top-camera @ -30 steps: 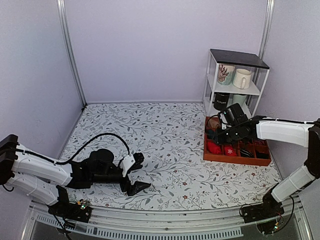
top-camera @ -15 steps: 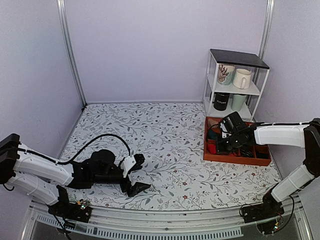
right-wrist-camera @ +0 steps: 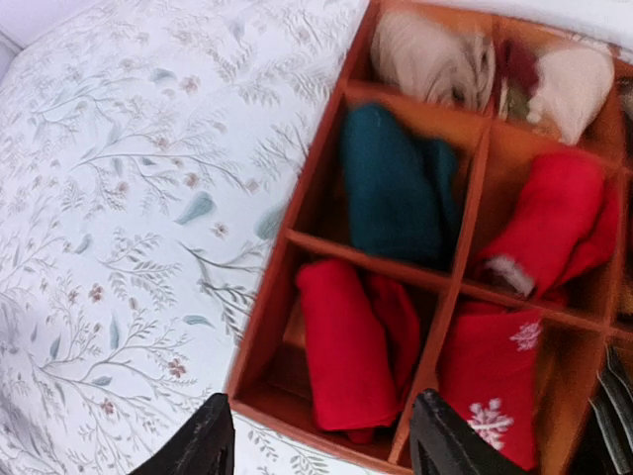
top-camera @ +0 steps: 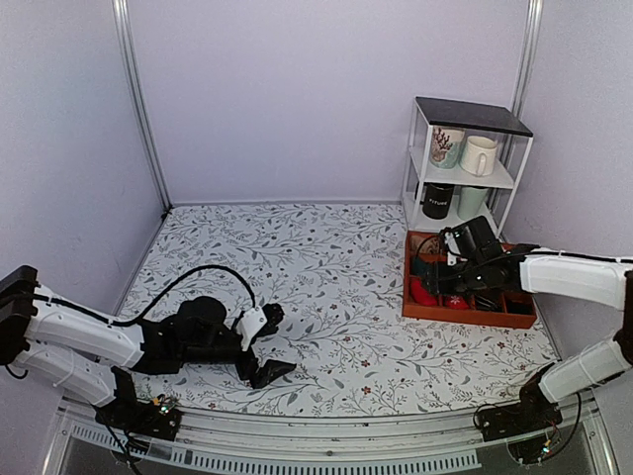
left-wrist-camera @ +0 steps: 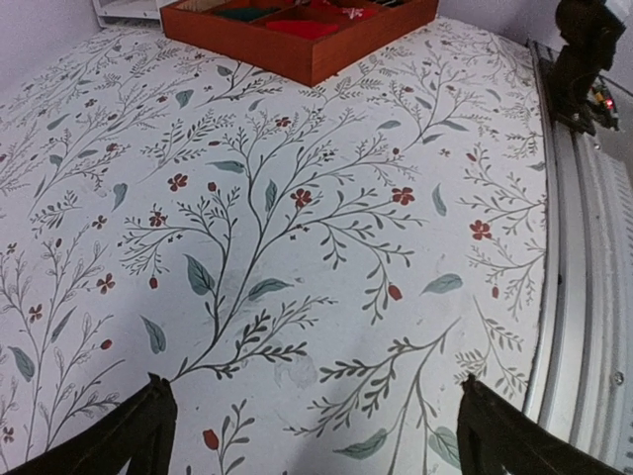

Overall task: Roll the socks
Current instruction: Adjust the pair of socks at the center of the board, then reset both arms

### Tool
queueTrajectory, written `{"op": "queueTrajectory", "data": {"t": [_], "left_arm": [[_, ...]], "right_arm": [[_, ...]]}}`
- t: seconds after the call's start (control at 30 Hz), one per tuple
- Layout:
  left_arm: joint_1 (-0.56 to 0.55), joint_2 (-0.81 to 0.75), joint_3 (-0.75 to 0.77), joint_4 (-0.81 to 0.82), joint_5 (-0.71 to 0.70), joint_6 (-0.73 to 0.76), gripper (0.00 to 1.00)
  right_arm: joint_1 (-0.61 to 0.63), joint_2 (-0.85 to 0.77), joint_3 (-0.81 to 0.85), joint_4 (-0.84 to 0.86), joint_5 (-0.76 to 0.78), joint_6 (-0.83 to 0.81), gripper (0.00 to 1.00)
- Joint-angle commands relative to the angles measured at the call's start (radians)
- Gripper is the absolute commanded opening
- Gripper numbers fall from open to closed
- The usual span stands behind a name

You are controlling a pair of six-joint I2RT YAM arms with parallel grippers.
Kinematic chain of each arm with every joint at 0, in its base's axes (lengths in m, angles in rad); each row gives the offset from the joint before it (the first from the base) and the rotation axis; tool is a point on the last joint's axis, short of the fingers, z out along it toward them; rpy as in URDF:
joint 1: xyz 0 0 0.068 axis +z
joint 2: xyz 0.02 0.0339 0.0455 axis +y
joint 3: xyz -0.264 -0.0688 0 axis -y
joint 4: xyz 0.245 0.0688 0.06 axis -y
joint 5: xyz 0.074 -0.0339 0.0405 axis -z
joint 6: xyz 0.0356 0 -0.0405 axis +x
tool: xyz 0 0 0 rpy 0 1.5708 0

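Two plain bright red sock bundles lie in the orange-brown divided tray (right-wrist-camera: 259, 327). One (right-wrist-camera: 346, 336) fills the near-left compartment and shows no white mark; it also shows in the top view (top-camera: 423, 293). The other (right-wrist-camera: 549, 223), one compartment further back and to the right, has a whitish patch at its near end. My right gripper (right-wrist-camera: 321, 445) is open and empty, hovering above the tray's near-left corner (top-camera: 445, 273) with its fingers astride the near-left bundle. My left gripper (left-wrist-camera: 315, 435) is open and empty, low over the floral cloth (top-camera: 274, 342).
The tray (top-camera: 465, 315) also holds a teal bundle (right-wrist-camera: 391, 188), a red bundle with white snowflakes (right-wrist-camera: 490, 381), and beige bundles (right-wrist-camera: 430, 59). A white shelf with mugs (top-camera: 465, 158) stands behind the tray. The table's metal front rail (left-wrist-camera: 584, 297) runs beside the left gripper.
My right arm has shifted a little to the right over the tray. The left arm has not moved.
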State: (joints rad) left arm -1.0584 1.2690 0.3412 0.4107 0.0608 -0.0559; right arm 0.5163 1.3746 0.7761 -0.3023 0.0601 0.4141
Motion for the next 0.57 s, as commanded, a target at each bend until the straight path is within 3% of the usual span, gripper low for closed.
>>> {"op": "queueTrajectory", "data": {"t": [0.0,0.07,0.13,0.4,0.53], "left_arm": [[0.020,-0.016,-0.007,0.002,-0.019,-0.011,0.99],[0.021,-0.018,0.002,-0.007,-0.022,-0.015,0.99],[0.024,-0.024,0.007,-0.010,-0.027,-0.024,0.99],[0.027,-0.053,0.011,-0.011,-0.046,-0.059,0.99],[0.029,-0.074,0.003,-0.014,-0.058,-0.074,0.99]], "right_arm": [[-0.001,-0.157,0.041,-0.035,0.013,-0.071,0.70],[0.000,-0.193,0.052,-0.042,-0.041,-0.096,0.81],[-0.001,-0.222,0.044,-0.019,-0.067,-0.121,0.99],[0.000,-0.283,-0.026,0.058,0.025,-0.003,1.00],[0.000,-0.313,-0.059,0.088,0.026,-0.025,1.00]]}}
